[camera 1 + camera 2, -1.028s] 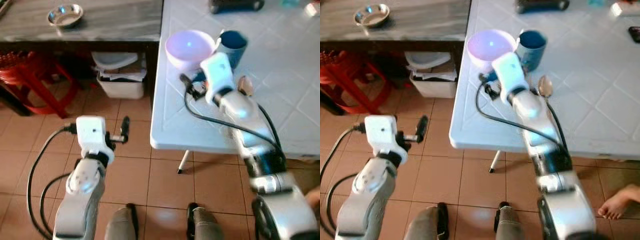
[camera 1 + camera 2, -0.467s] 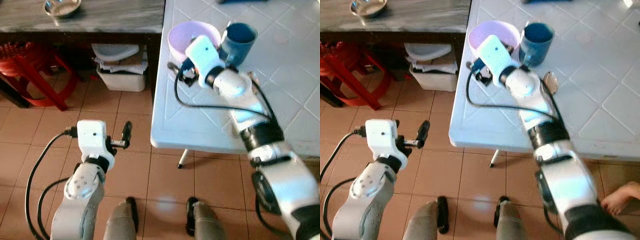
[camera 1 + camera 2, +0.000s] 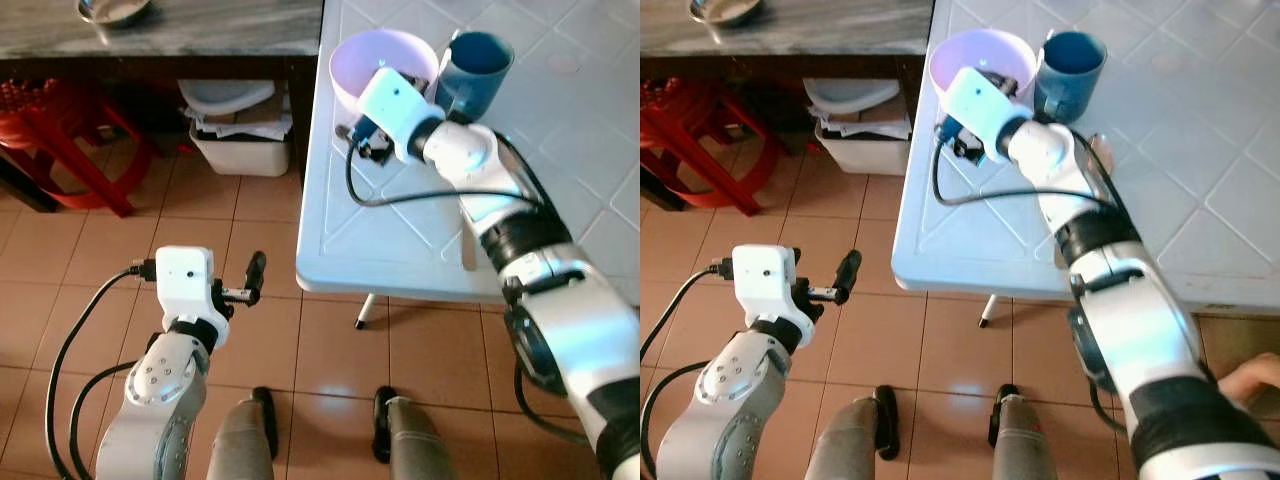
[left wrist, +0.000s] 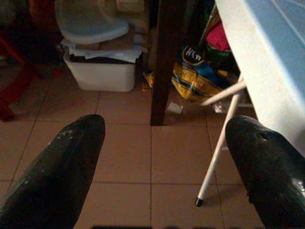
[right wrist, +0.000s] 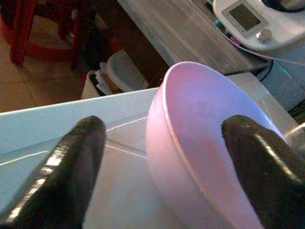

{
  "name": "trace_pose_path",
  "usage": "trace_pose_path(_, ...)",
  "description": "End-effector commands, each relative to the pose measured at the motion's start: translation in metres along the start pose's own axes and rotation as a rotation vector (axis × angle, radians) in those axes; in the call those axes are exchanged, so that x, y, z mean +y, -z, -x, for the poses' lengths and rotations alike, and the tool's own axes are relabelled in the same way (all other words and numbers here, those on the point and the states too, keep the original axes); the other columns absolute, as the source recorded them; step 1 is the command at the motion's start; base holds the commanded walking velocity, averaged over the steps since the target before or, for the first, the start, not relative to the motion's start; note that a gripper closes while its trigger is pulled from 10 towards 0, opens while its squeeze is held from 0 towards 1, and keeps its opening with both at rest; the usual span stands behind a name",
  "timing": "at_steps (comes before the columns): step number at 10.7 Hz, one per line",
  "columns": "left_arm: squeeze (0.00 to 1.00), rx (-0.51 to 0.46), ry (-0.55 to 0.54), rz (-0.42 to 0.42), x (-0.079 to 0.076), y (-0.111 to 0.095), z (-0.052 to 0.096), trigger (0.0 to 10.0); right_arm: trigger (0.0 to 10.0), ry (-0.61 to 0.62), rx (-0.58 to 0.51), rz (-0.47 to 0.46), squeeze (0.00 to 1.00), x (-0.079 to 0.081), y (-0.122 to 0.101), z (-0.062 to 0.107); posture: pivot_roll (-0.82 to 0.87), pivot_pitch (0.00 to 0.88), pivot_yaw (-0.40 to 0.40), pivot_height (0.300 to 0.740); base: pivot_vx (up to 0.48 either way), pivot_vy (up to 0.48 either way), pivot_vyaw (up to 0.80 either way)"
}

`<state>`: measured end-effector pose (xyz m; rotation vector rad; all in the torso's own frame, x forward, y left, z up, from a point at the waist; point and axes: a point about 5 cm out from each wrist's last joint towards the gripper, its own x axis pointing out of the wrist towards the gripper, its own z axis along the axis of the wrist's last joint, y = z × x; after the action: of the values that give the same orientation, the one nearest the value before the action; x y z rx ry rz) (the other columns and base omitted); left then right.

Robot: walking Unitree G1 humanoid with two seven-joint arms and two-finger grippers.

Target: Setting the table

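A lilac bowl [image 3: 372, 57] stands near the left edge of the white table [image 3: 400, 235], with a blue cup [image 3: 478, 68] touching its right side. My right arm reaches across the table and its white wrist housing [image 3: 392, 102] sits against the bowl's near side. In the right wrist view my right gripper [image 5: 164, 126] is open, one finger on each side of the bowl's rim, gripping nothing. A spoon [image 3: 1101, 152] peeks out beside the forearm. My left gripper [image 4: 167, 143] hangs open and empty above the tiled floor, left of the table.
A dark table at the far left carries a metal bowl [image 3: 112, 9]. Under it are a red stool [image 3: 60, 135] and a white box of papers [image 3: 240, 135]. The white table's thin leg [image 3: 366, 311] stands ahead of my feet. A person's foot [image 3: 1250, 372] is at the right.
My right gripper has moved forward over the table until its fingers straddle the bowl's rim. The camera has shifted slightly. The left arm has hardly moved.
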<state>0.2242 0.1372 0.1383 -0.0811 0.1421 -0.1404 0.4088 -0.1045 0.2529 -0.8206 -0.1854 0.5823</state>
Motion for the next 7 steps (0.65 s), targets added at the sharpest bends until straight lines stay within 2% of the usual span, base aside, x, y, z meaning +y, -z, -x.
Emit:
trace_pose_path(1, 0.00, 0.019, -0.007, -0.003, 0.003, 0.002, 0.005, 10.0, 0.0, -0.027, -0.006, 0.054, 0.00, 0.000, -0.007, -0.004, 0.13, 0.333, 0.088, 0.740, 0.000, 0.000, 0.00)
trace_pose_path(4, 0.00, 0.026, -0.003, -0.006, 0.003, 0.001, 0.004, 10.0, 0.0, -0.075, 0.040, 0.130, 0.00, -0.002, -0.001, -0.003, 0.13, 0.333, 0.090, 0.740, 0.000, 0.000, 0.00)
trace_pose_path(7, 0.00, 0.029, 0.000, -0.009, 0.003, 0.002, 0.002, 10.0, 0.0, -0.072, 0.078, 0.147, 0.00, -0.008, 0.005, -0.001, 0.13, 0.316, 0.093, 0.740, 0.000, 0.000, 0.00)
